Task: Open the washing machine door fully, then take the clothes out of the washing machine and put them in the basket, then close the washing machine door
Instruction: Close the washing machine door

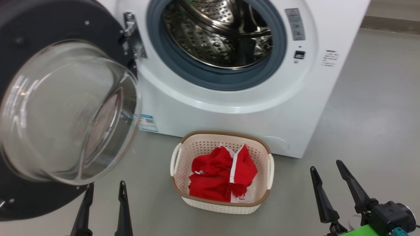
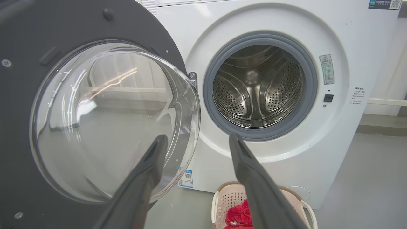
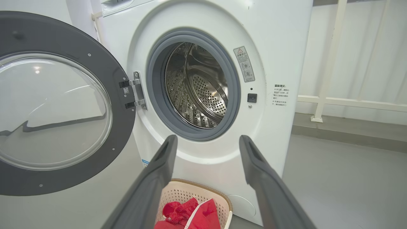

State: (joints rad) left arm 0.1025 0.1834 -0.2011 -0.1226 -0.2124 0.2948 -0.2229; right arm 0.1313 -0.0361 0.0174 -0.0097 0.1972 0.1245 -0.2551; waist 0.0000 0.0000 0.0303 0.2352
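The washing machine (image 1: 236, 111) (image 2: 334, 152) (image 3: 279, 47) stands ahead, its steel drum (image 1: 218, 32) (image 2: 257, 86) (image 3: 197, 89) showing no cloth. Its door (image 1: 29, 42) (image 2: 19, 105) (image 3: 114, 79) is swung wide to the left, glass bulge facing me. The basket (image 1: 223, 205) (image 2: 225, 198) (image 3: 187, 190) sits on the floor before the machine with the red clothes (image 1: 223, 175) (image 2: 238, 216) (image 3: 190, 211) inside. My left gripper (image 1: 105, 185) (image 2: 197, 140) is open, just below the door's lower edge. To the right of the basket, my right gripper (image 1: 326, 165) (image 3: 206, 141) is open and holds nothing.
Grey floor (image 1: 370, 124) spreads to the right of the machine. A white rail (image 3: 330, 63) and curtain stand behind on the right. A small blue label (image 1: 147, 123) is stuck low on the machine's front.
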